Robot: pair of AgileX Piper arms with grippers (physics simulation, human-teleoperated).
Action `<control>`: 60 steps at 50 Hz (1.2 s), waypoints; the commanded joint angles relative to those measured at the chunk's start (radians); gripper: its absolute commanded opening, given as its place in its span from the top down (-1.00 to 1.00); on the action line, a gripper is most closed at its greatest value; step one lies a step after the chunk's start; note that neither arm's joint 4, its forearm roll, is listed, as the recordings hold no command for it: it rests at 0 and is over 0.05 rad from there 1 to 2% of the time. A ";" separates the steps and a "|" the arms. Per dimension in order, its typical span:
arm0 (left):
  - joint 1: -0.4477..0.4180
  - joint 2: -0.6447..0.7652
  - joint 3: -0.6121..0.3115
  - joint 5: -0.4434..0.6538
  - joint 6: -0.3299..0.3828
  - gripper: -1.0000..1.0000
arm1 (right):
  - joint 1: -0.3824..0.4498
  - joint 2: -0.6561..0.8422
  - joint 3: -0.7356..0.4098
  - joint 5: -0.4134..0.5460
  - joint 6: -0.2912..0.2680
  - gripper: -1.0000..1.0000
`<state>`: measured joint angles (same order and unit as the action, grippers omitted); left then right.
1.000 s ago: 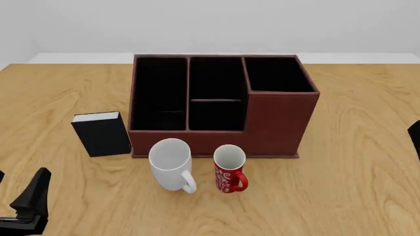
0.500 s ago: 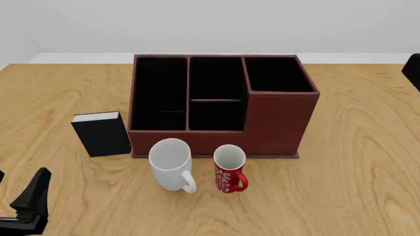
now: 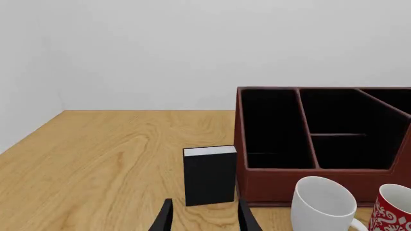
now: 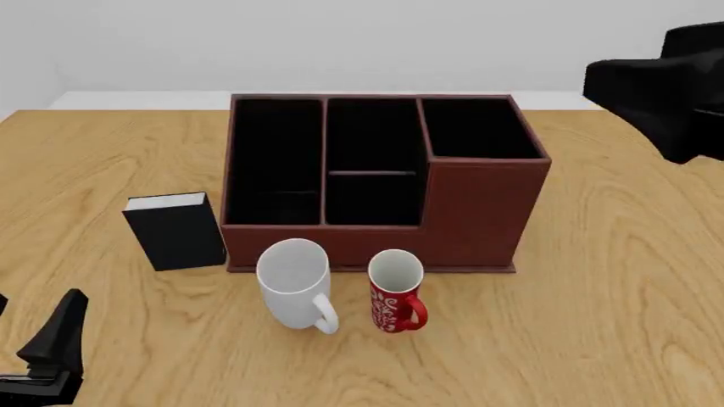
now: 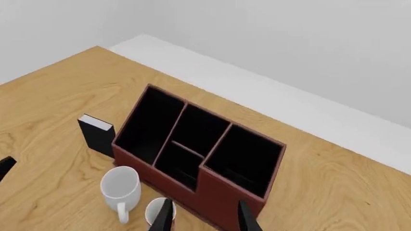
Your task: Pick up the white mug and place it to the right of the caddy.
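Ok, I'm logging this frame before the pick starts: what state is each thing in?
white mug: upright on the table, empty, untouched.
red mug: upright, empty.
caddy: compartments empty.
black box: standing upright, closed.
left gripper: open, holding nothing.
right gripper: open, holding nothing.

Table [image 4: 611, 280]: caddy [image 4: 476, 212], mugs, black box [image 4: 175, 231].

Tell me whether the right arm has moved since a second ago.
Yes. In the front view the right arm has risen and swung inward from the right edge, now high up to the right of the caddy.
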<state>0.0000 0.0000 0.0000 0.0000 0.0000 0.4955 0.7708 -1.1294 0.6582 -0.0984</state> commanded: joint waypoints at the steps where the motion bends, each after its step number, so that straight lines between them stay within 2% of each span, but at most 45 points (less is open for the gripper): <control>1: 0.000 0.000 0.000 0.000 0.000 -1.00 | 0.085 0.147 -0.121 0.108 -0.004 -1.00; 7: 0.000 0.000 0.000 0.000 0.000 -1.00 | 0.124 0.196 -0.172 0.143 -0.014 -1.00; 11: 0.000 0.000 0.000 0.000 0.000 -1.00 | 0.102 0.199 -0.185 0.156 -0.045 -1.00; 18: 0.000 0.000 0.000 0.000 0.000 -1.00 | 0.120 0.255 -0.207 0.185 -0.058 -1.00; 28: 0.000 0.000 0.000 0.000 0.000 -1.00 | 0.203 0.389 -0.215 0.227 0.007 -1.00; 30: 0.000 0.000 0.000 0.000 0.000 -1.00 | 0.242 0.437 -0.219 0.234 0.044 -1.00; 38: 0.000 0.000 0.000 0.000 0.000 -1.00 | 0.250 0.511 -0.242 0.253 0.042 -1.00; 44: 0.000 0.000 0.000 0.000 0.000 -1.00 | 0.326 0.610 -0.269 0.278 0.092 -1.00; 60: 0.000 0.000 0.000 0.000 0.000 -1.00 | 0.349 0.683 -0.324 0.302 0.055 -1.00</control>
<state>0.0000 0.0000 0.0000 0.0000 0.0000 0.8152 1.3934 -1.4197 0.9432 -0.0387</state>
